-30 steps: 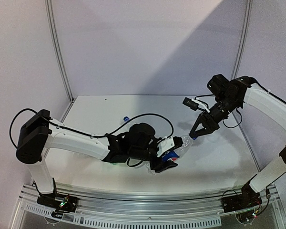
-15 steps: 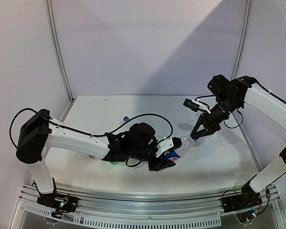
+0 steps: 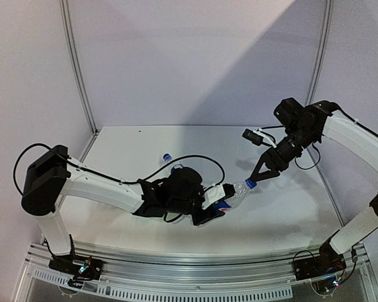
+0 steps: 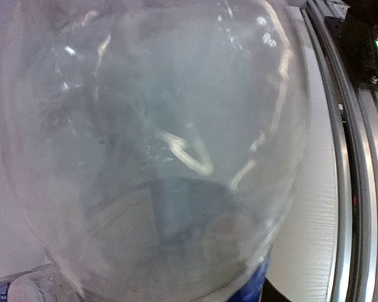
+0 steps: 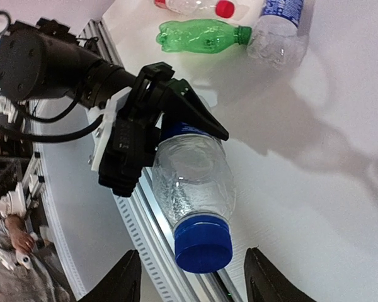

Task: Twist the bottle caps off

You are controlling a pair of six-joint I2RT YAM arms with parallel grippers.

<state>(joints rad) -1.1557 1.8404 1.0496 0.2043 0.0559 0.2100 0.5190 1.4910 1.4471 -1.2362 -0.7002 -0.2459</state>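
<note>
**Pepsi bottle being offered up, cap not currently gripped**

The left gripper [image 3: 211, 204] is clenching the body of the Pepsi bottle [image 3: 233, 196] and holding it off the tabletop [image 3: 290, 217], nearly level, with its neck pointing towards the right arm. Compared with a second ago, the left arm is sitting lower and the bottle has swung flatter and drawn back a little. Its blue cap [image 3: 251, 184] now shows plainly in the overhead view, right at the tips of the right gripper [image 3: 259, 178].

The right gripper itself has hardly shifted. It is hanging released, and in its own wrist view the two fingers are standing wide apart on either side of the cap, with the cap in the gap between them and apparently touching neither. The left wrist view is filled by blurred clear plastic pressed up close.

To my eye the hand-over is lining up well. The cap is being brought into the open jaws, so closing on it again and twisting looks like the next step. The cap is still on, but unscrewing has already started on this bottle.

Behind it, the green bottle [image 5: 198, 34], the red-capped bottle [image 5: 195, 6] and the blue-labelled bottle [image 5: 280, 25] are lying together on the tabletop, well away from both grippers.
</note>
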